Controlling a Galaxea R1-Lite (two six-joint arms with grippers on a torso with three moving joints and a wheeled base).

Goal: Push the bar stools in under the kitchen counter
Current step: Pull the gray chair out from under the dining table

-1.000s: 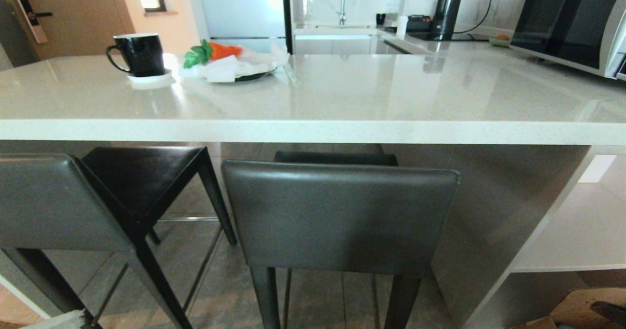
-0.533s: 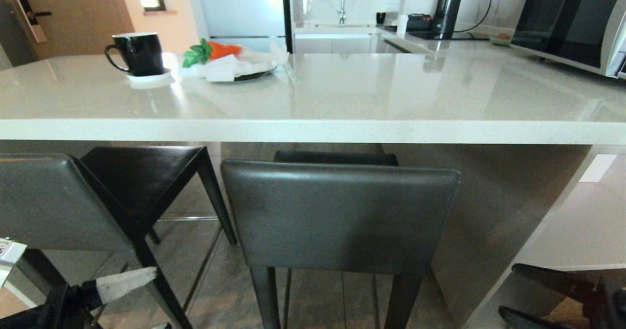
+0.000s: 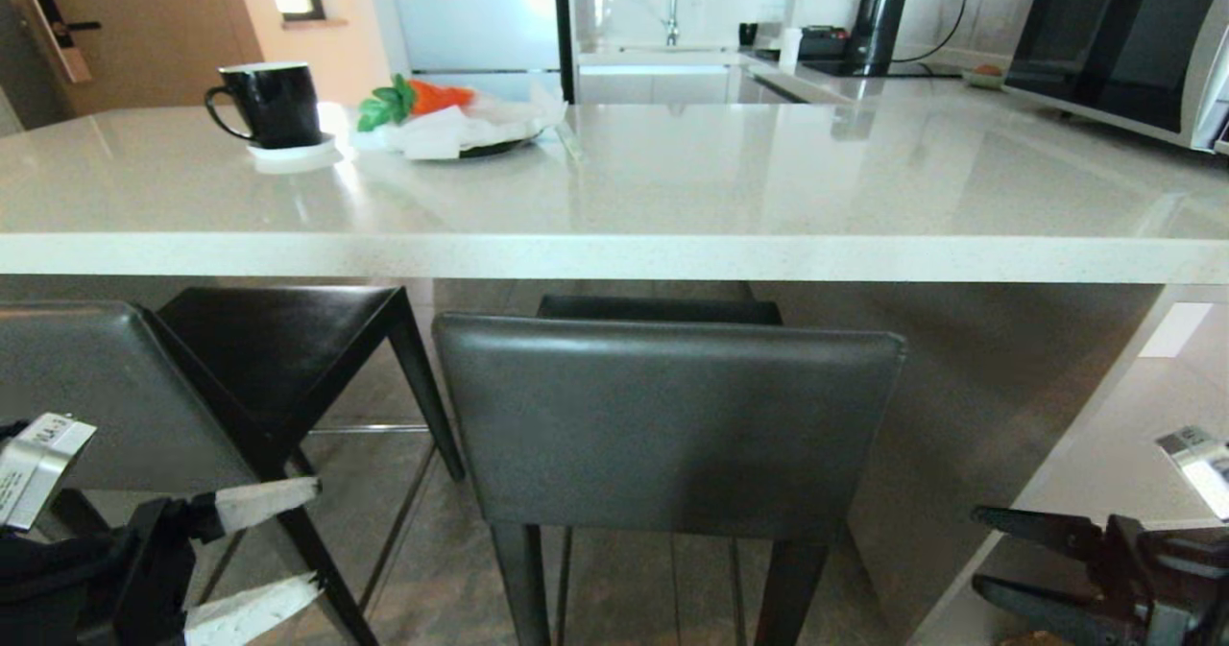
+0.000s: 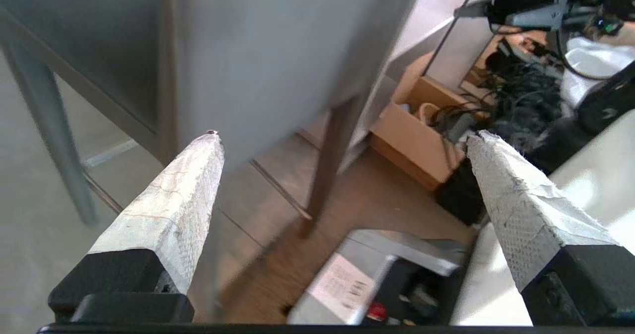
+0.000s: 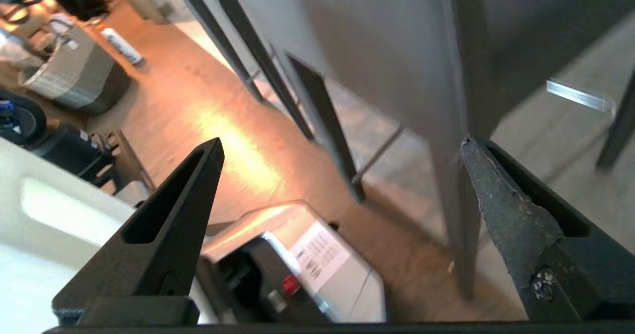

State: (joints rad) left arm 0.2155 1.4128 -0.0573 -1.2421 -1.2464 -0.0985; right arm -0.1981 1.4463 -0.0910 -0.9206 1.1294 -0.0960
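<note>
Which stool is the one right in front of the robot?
Find the long white counter. Two grey stools stand below its front edge. It is the middle stool, whose backrest faces us squarely, unlike the left stool, which is turned sideways and cut off by the picture's edge.

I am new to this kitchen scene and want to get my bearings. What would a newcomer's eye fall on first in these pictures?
First, the grey stool in the middle, its backrest just below the edge of the pale counter, with a second stool to its left. Next, the black mug on the counter's far left. Low in the corners, the left gripper and right gripper stand open, holding nothing.
</note>
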